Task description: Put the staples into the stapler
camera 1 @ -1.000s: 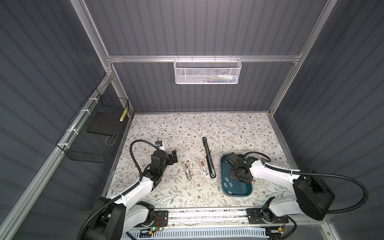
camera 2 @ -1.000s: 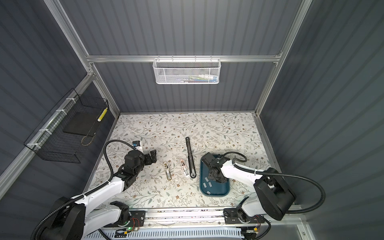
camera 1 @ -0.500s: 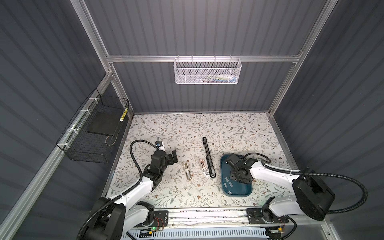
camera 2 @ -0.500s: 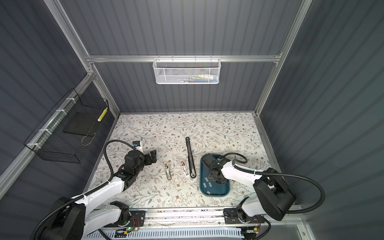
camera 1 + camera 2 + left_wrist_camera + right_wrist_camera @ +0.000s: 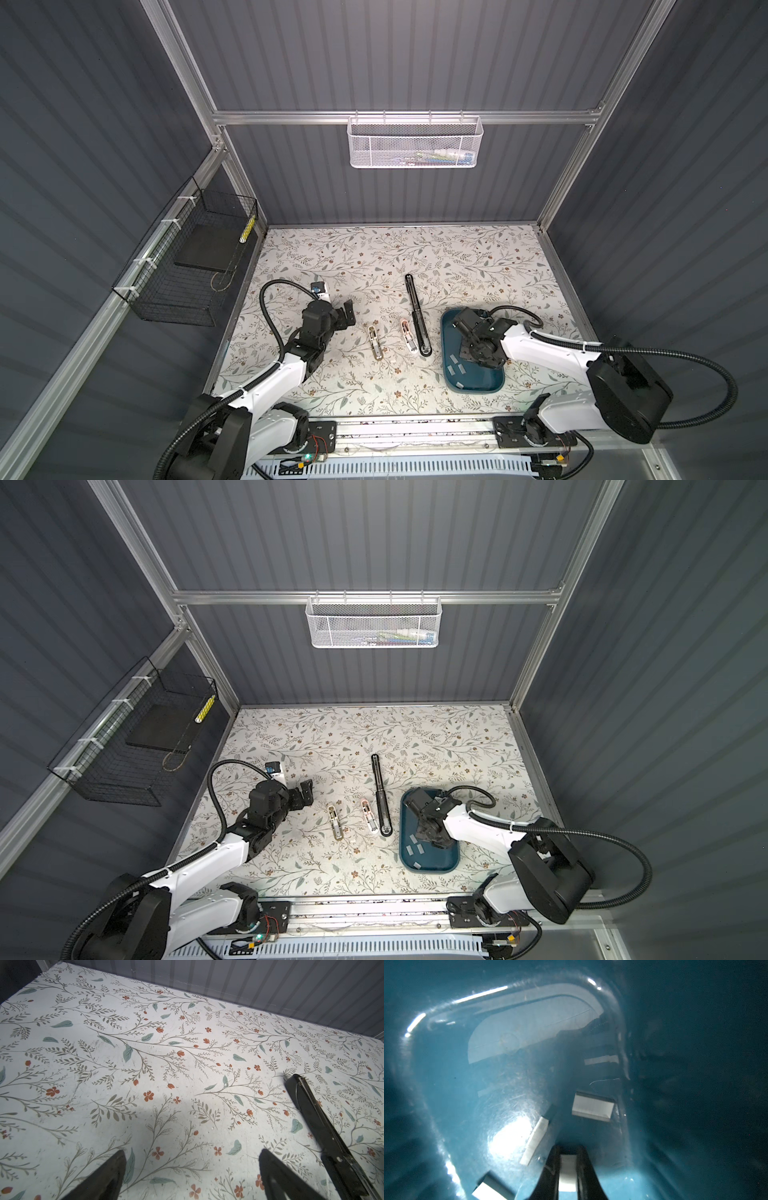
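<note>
Several pale grey staples (image 5: 592, 1109) lie in a teal tray (image 5: 473, 388), also visible in a top view as staples (image 5: 419, 848). My right gripper (image 5: 568, 1152) is down inside the tray and shut on one staple strip (image 5: 567, 1172), which sits between its fingers. In the top views the right gripper (image 5: 478, 356) covers that strip. Left of the tray a long black stapler (image 5: 417, 316) lies opened out flat. A small pink-and-white stapler (image 5: 408, 336) and a small gold stapler (image 5: 375, 341) lie beside it. My left gripper (image 5: 347, 316) hovers open and empty, left of the gold stapler.
The floral table (image 5: 374, 257) is bounded by grey walls. A white mesh basket (image 5: 415, 143) hangs on the back wall and a black wire basket (image 5: 187, 266) on the left wall. In the left wrist view the black stapler (image 5: 318, 1126) lies beside my open left gripper (image 5: 192, 1155).
The right gripper's jaws have closed on a staple strip in the tray. The left arm has not moved.
</note>
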Controlling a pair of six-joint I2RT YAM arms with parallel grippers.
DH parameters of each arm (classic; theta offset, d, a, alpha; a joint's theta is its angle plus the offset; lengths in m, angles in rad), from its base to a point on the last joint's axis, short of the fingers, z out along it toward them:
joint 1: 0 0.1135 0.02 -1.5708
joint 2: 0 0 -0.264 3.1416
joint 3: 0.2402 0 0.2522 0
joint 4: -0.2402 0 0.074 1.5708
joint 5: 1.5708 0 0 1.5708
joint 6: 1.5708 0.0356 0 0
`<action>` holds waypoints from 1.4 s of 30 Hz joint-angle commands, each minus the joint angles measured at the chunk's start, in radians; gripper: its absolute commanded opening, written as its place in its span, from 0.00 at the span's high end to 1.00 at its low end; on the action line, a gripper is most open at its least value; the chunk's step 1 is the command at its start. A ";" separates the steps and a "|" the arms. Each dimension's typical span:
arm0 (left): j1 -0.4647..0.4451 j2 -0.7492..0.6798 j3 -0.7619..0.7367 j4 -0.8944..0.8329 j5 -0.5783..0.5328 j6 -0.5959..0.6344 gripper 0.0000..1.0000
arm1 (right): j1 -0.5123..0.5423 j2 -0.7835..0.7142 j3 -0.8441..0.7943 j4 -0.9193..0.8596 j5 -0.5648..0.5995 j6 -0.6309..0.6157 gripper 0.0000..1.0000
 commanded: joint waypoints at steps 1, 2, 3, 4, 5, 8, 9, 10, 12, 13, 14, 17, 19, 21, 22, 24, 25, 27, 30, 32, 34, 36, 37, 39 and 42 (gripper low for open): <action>0.007 -0.014 0.024 -0.003 -0.006 0.015 0.00 | -0.003 -0.010 -0.025 -0.054 0.001 0.009 0.87; 0.007 -0.013 0.024 -0.002 -0.007 0.013 0.00 | -0.004 -0.019 -0.016 -0.065 0.009 0.007 0.88; 0.007 -0.014 0.024 -0.001 -0.005 0.011 0.00 | -0.004 -0.030 -0.010 -0.078 0.015 0.003 0.88; 0.007 -0.012 0.023 0.001 -0.004 0.006 0.00 | -0.003 -0.044 -0.001 -0.090 0.025 0.000 0.88; 0.007 -0.013 0.024 0.004 0.000 0.001 0.00 | -0.003 -0.060 0.007 -0.106 0.035 -0.005 0.89; 0.007 -0.009 0.023 0.014 0.011 -0.015 0.00 | -0.001 -0.120 0.019 -0.127 0.060 -0.032 0.88; 0.007 -0.006 0.023 0.014 0.011 -0.025 0.00 | 0.000 -0.140 0.018 -0.132 0.067 -0.039 0.87; 0.007 -0.002 0.023 0.014 0.008 -0.034 0.00 | 0.002 -0.163 0.016 -0.133 0.074 -0.046 0.87; 0.007 0.007 0.021 0.019 -0.012 -0.062 0.00 | 0.007 -0.207 0.011 -0.131 0.086 -0.065 0.87; 0.007 0.017 0.018 0.024 -0.037 -0.089 0.00 | 0.008 -0.231 0.009 -0.133 0.098 -0.077 0.87; 0.007 0.029 0.013 0.024 -0.056 -0.115 0.00 | 0.010 -0.250 0.013 -0.135 0.107 -0.087 0.87; 0.008 0.058 0.025 0.007 -0.065 -0.141 0.00 | 0.023 -0.324 0.043 -0.159 0.132 -0.103 0.88; 0.008 0.064 0.047 -0.035 -0.075 -0.152 0.00 | 0.043 -0.367 0.059 -0.160 0.152 -0.109 0.88; 0.008 0.050 0.054 -0.057 -0.085 -0.153 0.00 | 0.074 -0.407 0.073 -0.149 0.172 -0.119 0.88; 0.008 0.034 0.049 -0.059 -0.091 -0.151 0.00 | 0.094 -0.426 0.081 -0.147 0.188 -0.123 0.87; 0.008 -0.002 0.040 -0.062 -0.101 -0.144 0.00 | 0.138 -0.450 0.095 -0.138 0.216 -0.132 0.87; 0.008 -0.022 0.036 -0.066 -0.104 -0.138 0.00 | 0.163 -0.457 0.104 -0.137 0.234 -0.134 0.87; 0.008 -0.052 0.031 -0.074 -0.111 -0.134 0.00 | 0.214 -0.461 0.114 -0.135 0.269 -0.128 0.88; 0.008 -0.076 0.017 -0.059 -0.116 -0.161 0.00 | 0.294 -0.455 0.119 -0.127 0.321 -0.115 0.89; 0.008 -0.072 0.017 -0.058 -0.149 -0.231 0.00 | 0.346 -0.443 0.120 -0.115 0.356 -0.102 0.90; 0.008 -0.072 0.037 -0.141 -0.226 -0.364 0.00 | 0.398 -0.420 0.128 -0.105 0.385 -0.086 0.92; 0.008 -0.083 0.055 -0.209 -0.251 -0.438 0.00 | 0.455 -0.389 0.138 -0.096 0.428 -0.065 0.92; 0.008 -0.095 0.055 -0.218 -0.245 -0.447 0.00 | 0.482 -0.363 0.146 -0.093 0.446 -0.050 0.92; 0.008 -0.125 0.032 -0.213 -0.239 -0.455 0.00 | 0.526 -0.315 0.167 -0.080 0.468 -0.036 0.92; 0.008 -0.166 -0.029 -0.144 -0.221 -0.387 0.00 | 0.575 -0.218 0.202 -0.042 0.496 -0.022 0.92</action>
